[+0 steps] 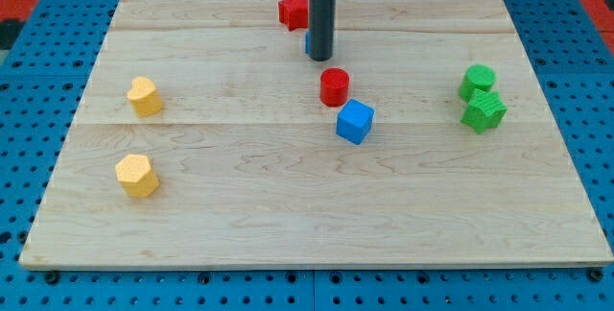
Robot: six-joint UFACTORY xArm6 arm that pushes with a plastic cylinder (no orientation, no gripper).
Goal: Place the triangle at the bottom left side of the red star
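Observation:
The red star [292, 11] lies near the board's top edge, just left of my rod. My tip [320, 59] rests on the board below and right of the star. A sliver of a blue block [308, 42] shows at the rod's left edge, just below the star. The rod hides most of it, so I cannot make out its shape. The tip appears to touch this blue block. A red cylinder [334, 86] stands just below the tip, a small gap apart.
A blue cube [354, 121] sits below and right of the red cylinder. Two green blocks [478, 79] [484, 111] stand close together at the view's right. Two yellow blocks [145, 96] [136, 175] are at the left. The wooden board [307, 234] lies on a blue pegboard.

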